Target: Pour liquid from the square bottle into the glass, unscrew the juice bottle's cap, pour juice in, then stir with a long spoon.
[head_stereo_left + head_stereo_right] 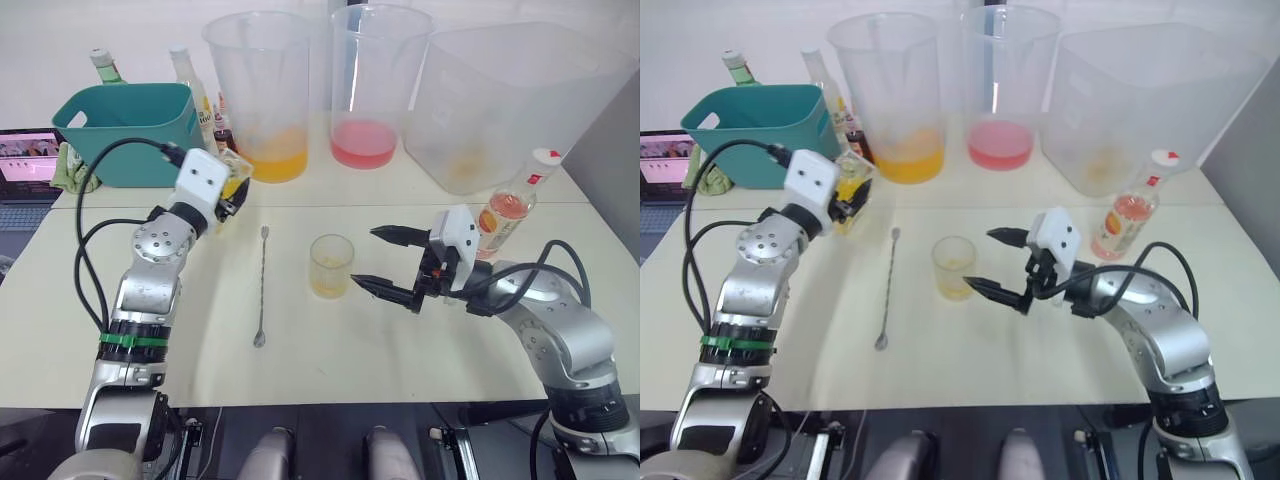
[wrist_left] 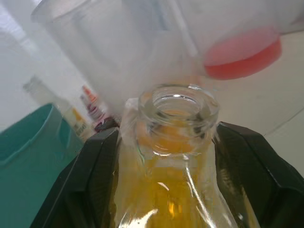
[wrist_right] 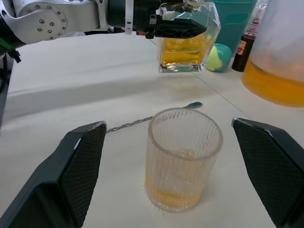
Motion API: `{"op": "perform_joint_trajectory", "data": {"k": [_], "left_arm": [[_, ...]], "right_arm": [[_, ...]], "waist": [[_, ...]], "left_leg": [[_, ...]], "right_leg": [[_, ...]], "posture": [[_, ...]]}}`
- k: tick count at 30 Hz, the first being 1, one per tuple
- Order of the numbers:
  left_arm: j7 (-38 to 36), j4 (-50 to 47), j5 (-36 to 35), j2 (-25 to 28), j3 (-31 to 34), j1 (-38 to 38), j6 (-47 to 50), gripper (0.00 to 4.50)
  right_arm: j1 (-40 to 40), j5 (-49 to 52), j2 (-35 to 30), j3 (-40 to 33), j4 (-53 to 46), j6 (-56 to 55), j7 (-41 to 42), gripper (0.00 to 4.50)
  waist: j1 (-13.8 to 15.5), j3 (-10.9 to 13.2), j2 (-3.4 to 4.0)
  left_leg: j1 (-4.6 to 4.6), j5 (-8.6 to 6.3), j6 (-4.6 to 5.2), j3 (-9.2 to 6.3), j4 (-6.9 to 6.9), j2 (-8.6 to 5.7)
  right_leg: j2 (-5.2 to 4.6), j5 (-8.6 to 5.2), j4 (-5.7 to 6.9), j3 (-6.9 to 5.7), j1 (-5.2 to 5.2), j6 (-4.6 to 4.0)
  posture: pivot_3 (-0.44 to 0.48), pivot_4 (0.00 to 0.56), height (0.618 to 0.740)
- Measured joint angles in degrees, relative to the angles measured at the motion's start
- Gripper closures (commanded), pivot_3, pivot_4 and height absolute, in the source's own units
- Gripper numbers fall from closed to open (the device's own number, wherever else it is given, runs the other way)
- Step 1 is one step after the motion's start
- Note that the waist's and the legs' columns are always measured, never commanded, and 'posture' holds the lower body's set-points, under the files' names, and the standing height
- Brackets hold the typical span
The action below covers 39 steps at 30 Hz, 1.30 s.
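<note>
On the tabletop (image 1: 400,340), the right gripper (image 1: 392,265) is hovering with jaws spread wide beside the glass (image 1: 331,266), touching nothing. The left gripper (image 3: 178,21) is pinching the square bottle (image 3: 187,45), jaws pressing its flat sides, well above the surface. The long spoon (image 1: 262,285) is lying between them.

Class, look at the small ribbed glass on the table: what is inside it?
The glass holds a shallow layer of yellow-orange liquid at its bottom, nothing else. The open right pincer flanks it without covering the inside.

The left end effector (image 2: 166,190) grips the open-necked square bottle (image 2: 173,156) holding yellow-orange liquid.
</note>
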Motion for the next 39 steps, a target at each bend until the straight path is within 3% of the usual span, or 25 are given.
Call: {"op": "perform_joint_trajectory", "data": {"k": [6, 13, 22, 23, 25, 32, 39], "left_arm": [[4.6, -6.6, -3.3, -3.4, 4.7, 5.2, 11.4, 1.7], [6.6, -10.5, -5.7, -5.6, 7.4, 9.7, 10.3, 1.7], [9.1, -8.9, -9.7, -7.7, 11.4, 8.3, 11.9, 1.7], [9.1, -8.7, -10.0, -7.7, 11.4, 8.2, 11.9, 0.65], [9.2, -8.6, -10.3, -7.6, 11.5, 8.2, 11.8, 0.03], [9.2, -10.5, -11.8, -7.5, 11.5, 8.1, 12.1, 0.03], [10.3, -21.2, -15.7, -7.0, 13.2, 9.5, 17.9, 0.03]], "right_arm": [[-1.6, 0.9, -0.6, 0.3, 1.1, 0.8, 2.7, 0.03], [-3.2, 1.7, -0.6, 0.4, 1.4, 2.5, 3.3, 0.03], [-3.2, 1.9, 0.6, 0.4, 0.3, 4.2, 1.3, 0.03], [-3.2, 1.9, 0.9, 0.5, 0.2, 4.2, 0.9, 0.0], [-3.0, 1.9, 1.1, 0.6, 0.0, 4.2, 0.4, 0.0], [-1.7, 1.8, 1.5, 0.8, -1.0, 4.7, -1.6, 0.0], [0.0, 2.0, 1.3, 0.2, -2.5, 5.9, -2.9, 0.0]], "waist": [[0.6, 0.0, -0.02], [1.3, 0.0, -0.03], [1.4, -0.1, -0.03], [1.5, -0.1, -0.03], [1.5, -0.1, -0.03], [1.5, -0.1, -0.03], [1.5, -0.1, -0.03]], "left_leg": [[0.0, 0.01, -0.02, 0.02, 0.0, 0.01], [0.03, 0.0, -0.03, 0.08, 0.0, 0.13], [0.06, -0.01, -0.01, 0.13, 0.0, 0.13], [0.06, -0.01, -0.01, 0.13, 0.01, 0.13], [0.06, -0.01, -0.01, 0.14, 0.01, 0.12], [0.06, -0.01, -0.01, 0.12, 0.01, 0.12], [0.06, -0.02, 0.01, 0.12, 0.01, 0.14]], "right_leg": [[0.0, 0.01, -0.02, 0.01, -0.01, -0.02], [-0.04, 0.02, -0.07, 0.09, 0.02, -0.04], [-0.05, 0.02, -0.11, 0.11, 0.03, -0.04], [-0.05, 0.02, -0.11, 0.11, 0.03, -0.04], [-0.06, 0.02, -0.12, 0.11, 0.03, -0.04], [-0.07, 0.02, -0.12, 0.12, 0.03, -0.04], [-0.06, 0.02, -0.13, 0.15, 0.01, -0.04]], "posture": [[0.0, 0.15, 0.729], [0.0, 0.15, 0.729], [0.0, 0.15, 0.729], [0.0, 0.15, 0.729], [0.0, 0.15, 0.729], [0.0, 0.15, 0.729], [0.0, 0.15, 0.729]]}}
